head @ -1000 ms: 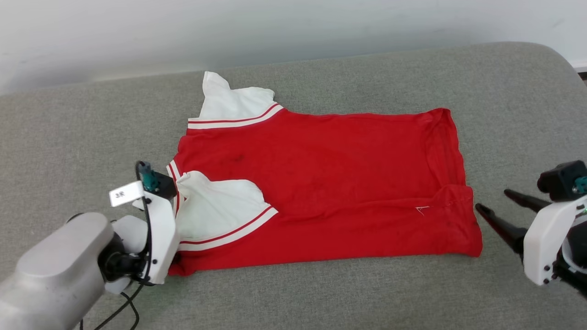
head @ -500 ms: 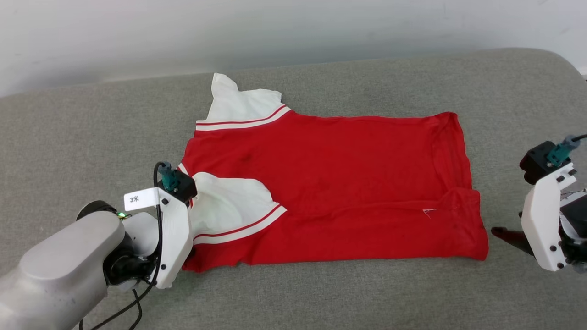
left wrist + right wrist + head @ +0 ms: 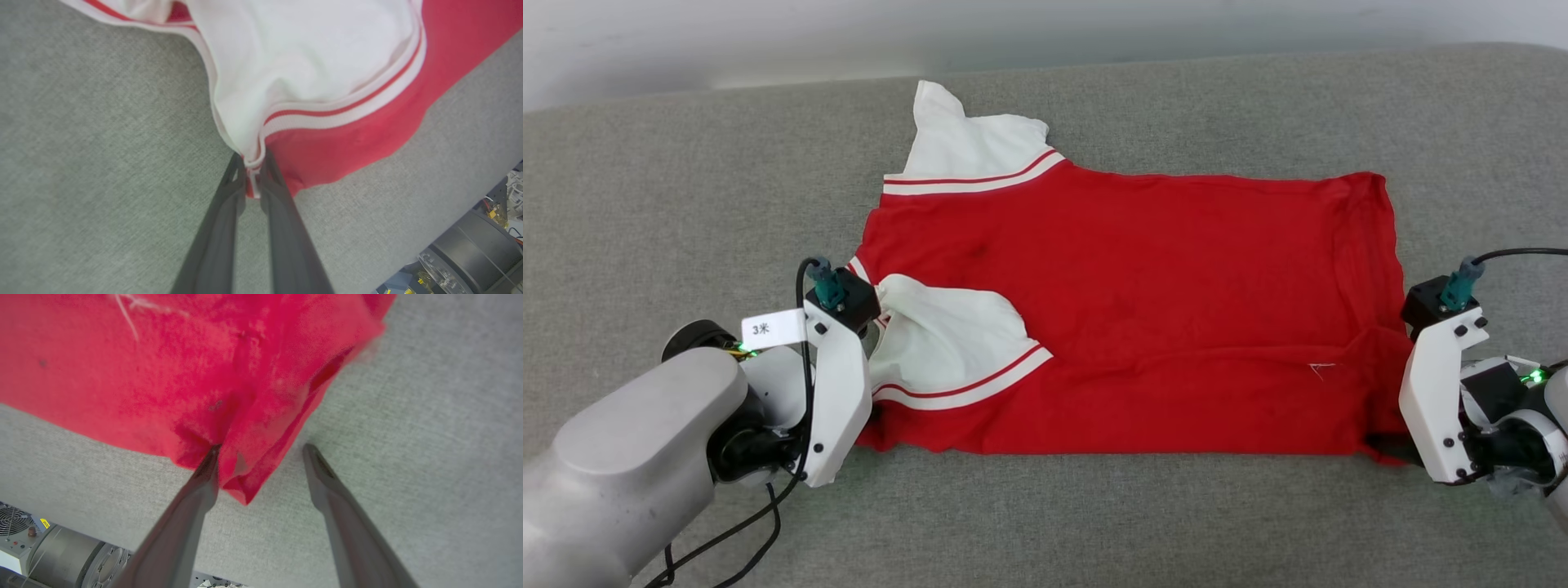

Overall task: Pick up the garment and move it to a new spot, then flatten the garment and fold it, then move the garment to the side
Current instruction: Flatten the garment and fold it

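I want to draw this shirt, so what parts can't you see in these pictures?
Head view: the garment lies on the grey cushion, hiding its underside.
Head view: white wrist housings cover the fingers of the left gripper and right gripper.
Left wrist view: the top edge cuts off most of the garment.
Right wrist view: the garment's corner is blurred.

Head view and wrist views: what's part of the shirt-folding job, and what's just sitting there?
For the job:
- garment, red with white sleeves
- left gripper, shut on the sleeve's striped edge
- right gripper, open, with the bottom corner between its fingers

Just there:
- grey cushion under the garment
- grey machine drum
- fan box
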